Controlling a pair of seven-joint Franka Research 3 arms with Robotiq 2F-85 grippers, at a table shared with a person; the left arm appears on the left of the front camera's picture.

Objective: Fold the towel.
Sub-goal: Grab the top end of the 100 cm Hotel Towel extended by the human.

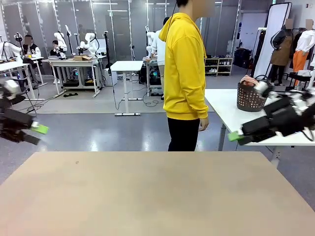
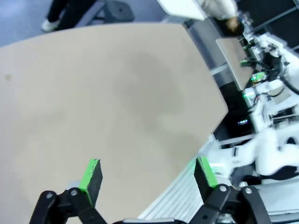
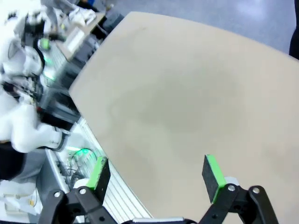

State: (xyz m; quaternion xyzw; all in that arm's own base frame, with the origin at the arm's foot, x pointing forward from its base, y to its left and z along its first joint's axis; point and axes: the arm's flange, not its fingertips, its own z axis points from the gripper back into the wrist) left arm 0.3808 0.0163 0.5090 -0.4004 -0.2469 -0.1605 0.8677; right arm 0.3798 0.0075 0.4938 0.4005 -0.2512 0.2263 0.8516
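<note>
Front view: towel (image 1: 249, 80) bunched in basket (image 1: 248, 100), axis unclear.

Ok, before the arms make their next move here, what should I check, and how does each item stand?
1. Left gripper open and empty: ok.
2. Right gripper open and empty: ok.
3. Towel laid on the table: not ok; it looks to be the pink cloth in the basket on the white table beyond.
4. Person ready to take part: cannot tell; standing side-on at the far edge, arm hanging.
5. Grippers apart from the person: ok.
</note>
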